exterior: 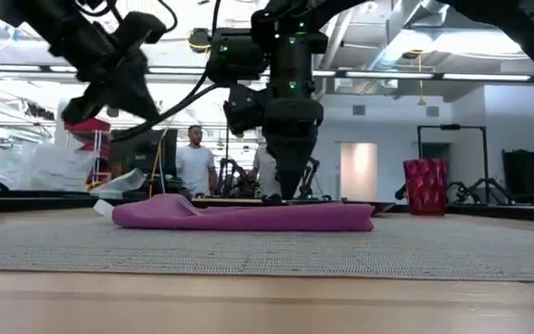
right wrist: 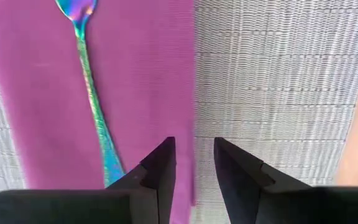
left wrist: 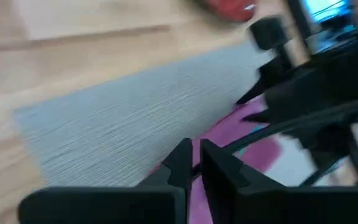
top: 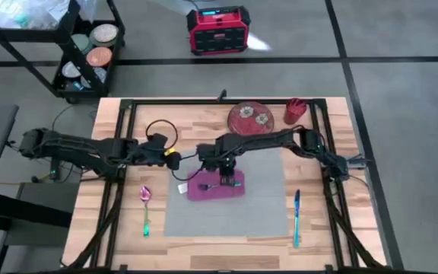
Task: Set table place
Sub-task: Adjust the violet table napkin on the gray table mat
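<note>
The large grey rectangular placemat (top: 226, 194) lies flat on the light-wood desk (top: 112, 228), directly under the right hand (right wrist: 194, 163), whose fingers stand narrowly apart, empty, over a magenta cloth napkin (right wrist: 142, 74)

A grey floor (top: 401, 46) crossed by dark seam lines surrounds the work area. A black wheeled shelf cart (top: 82, 53) stands at one far corner, a red and black box (top: 217, 29) sits on the floor nearby. The low view shows a bright hall with white walls (exterior: 378, 121), ceiling pipes, and two people (exterior: 194, 160) standing.
</note>
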Motion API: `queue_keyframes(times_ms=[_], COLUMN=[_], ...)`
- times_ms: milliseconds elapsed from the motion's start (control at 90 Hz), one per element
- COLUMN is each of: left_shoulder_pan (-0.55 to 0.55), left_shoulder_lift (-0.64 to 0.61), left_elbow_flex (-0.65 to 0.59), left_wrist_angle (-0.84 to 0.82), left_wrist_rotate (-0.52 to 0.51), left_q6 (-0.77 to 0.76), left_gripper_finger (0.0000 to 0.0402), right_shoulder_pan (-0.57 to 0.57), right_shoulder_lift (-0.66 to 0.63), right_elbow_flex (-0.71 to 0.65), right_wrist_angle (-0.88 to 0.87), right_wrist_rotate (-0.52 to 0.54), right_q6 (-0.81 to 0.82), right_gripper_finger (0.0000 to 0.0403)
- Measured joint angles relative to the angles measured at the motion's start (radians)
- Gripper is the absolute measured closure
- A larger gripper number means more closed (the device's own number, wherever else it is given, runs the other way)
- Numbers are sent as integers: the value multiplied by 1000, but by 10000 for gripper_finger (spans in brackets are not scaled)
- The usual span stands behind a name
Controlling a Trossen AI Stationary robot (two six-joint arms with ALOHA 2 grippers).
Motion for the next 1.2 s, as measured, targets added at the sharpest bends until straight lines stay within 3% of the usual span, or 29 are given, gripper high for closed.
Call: queue_keyframes(times_ms=[611,844,1067,1133,1200], left_shoulder_pan=[-23,-85,-221,-255,-273], left_shoulder_lift=[9,0,28,56,100], left_elbow_flex=[0,1,6,-1,-1], left_wrist_angle=[1,123,140,97,87], left_wrist_rotate=[88,82,-185,-209,-171], left_q6=[-43,-300,-661,-735,-774], left_gripper_finger=[386,388,400,401,401], right_shoulder_pan=[-21,-38,-148,-203,-270], right_shoulder_lift=[-2,-98,-211,-256,-305], right_elbow_flex=[-119,-40,-44,-42,-39], right_wrist_angle=[-5,35,-14,-35,-81], right_wrist_rotate=[-90,-91,64,92,151], right_q6=[-26,-1,-13,-8,-26], right_gripper_finger=[305,305,305,305,305])
